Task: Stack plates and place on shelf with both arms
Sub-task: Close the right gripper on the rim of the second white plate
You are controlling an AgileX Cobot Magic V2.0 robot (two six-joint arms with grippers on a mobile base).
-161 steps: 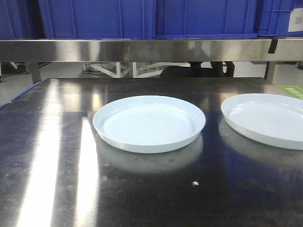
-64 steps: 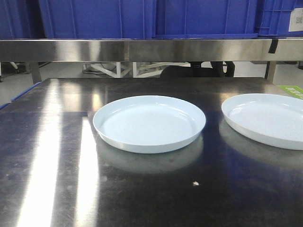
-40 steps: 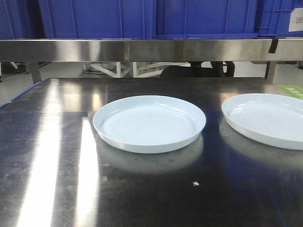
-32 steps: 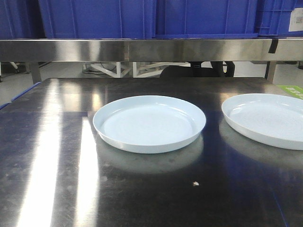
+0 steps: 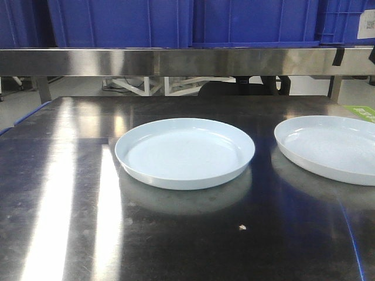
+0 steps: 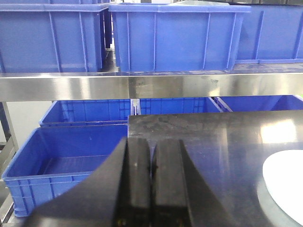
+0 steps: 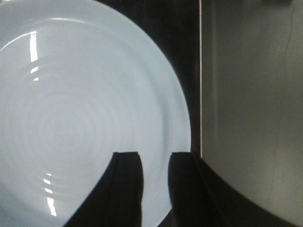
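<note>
Readable text: none in any view.
Green sign [image 5: 360,110]: white marks on it, too blurred to read.

Shelf rail [image 6: 142,87] and crates [image 6: 175,38] ahead of my left gripper [image 6: 152,146]
Open gap under that rail; a plate [image 7: 80,104] lies beneath my right gripper [image 7: 155,158].

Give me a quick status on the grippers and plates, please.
Left gripper: jaws shut, empty. Right gripper: jaws open above edge of right plate. It and middle plate apart, unstacked, off the shelf. Nothing between them.
</note>
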